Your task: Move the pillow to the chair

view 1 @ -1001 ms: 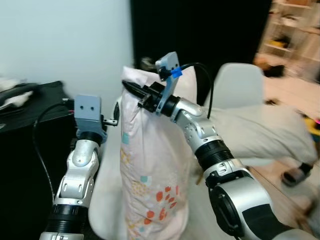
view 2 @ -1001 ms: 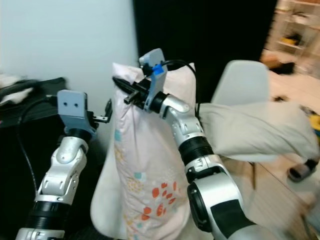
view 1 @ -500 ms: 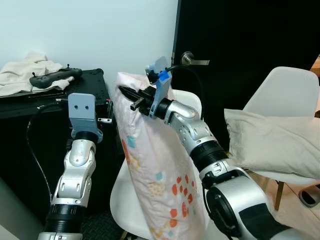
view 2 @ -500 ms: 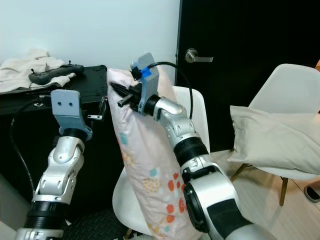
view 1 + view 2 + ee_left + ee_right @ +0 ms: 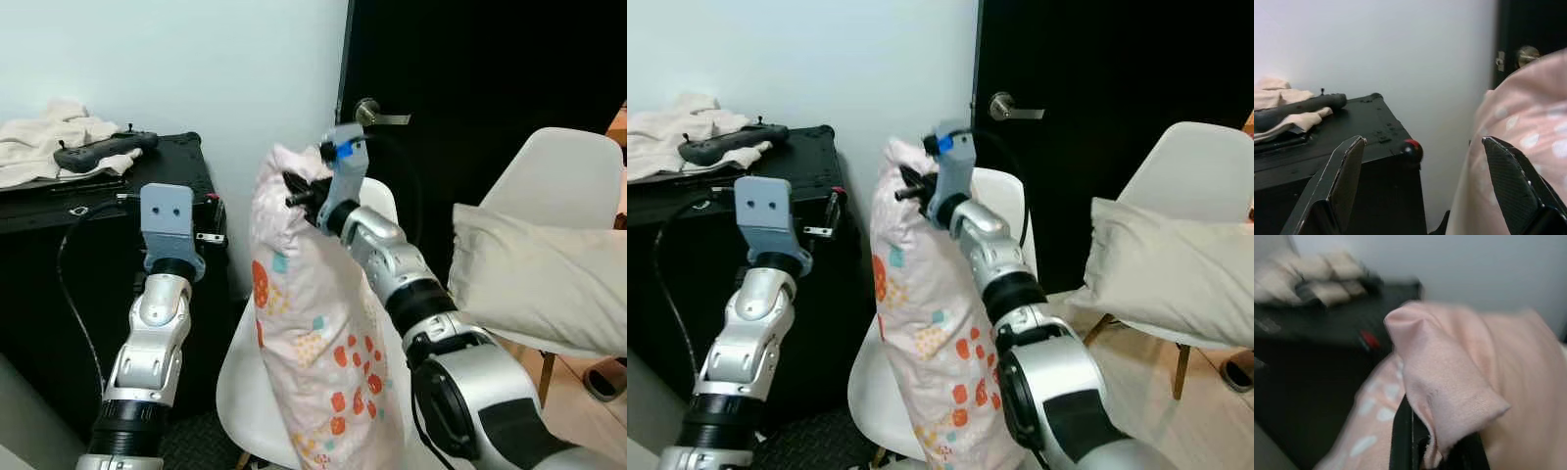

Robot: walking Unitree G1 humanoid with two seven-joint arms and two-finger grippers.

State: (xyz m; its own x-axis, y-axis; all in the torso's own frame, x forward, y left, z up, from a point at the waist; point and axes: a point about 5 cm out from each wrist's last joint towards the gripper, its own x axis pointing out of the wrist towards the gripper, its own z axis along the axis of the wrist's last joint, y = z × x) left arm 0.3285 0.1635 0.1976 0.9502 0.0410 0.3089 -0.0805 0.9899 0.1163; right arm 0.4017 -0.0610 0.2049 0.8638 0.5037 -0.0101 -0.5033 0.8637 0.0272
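A pink pillow (image 5: 313, 333) with orange and teal spots stands upright on the seat of a white chair (image 5: 235, 372). Its top leans toward the chair's back. My right gripper (image 5: 299, 191) is shut on the pillow's bunched top corner. In the right wrist view the pink fabric (image 5: 1449, 382) folds over the black fingers (image 5: 1403, 440). My left gripper (image 5: 1422, 142) is raised just left of the pillow, open and holding nothing. Its fingers (image 5: 1344, 171) stand wide apart, and the pillow's side (image 5: 1513, 122) lies close by one of them.
A black case (image 5: 98, 196) stands at the left, with a cream cloth (image 5: 34, 147) and a black controller (image 5: 93, 152) on top. At the right a second white chair (image 5: 573, 176) holds a beige pillow (image 5: 539, 274). A black door (image 5: 470, 98) is behind.
The camera swung and then settled. My right gripper moved right and a little down with the pillow's top, so the pillow now stands straighter against the chair back. The left arm has also moved.
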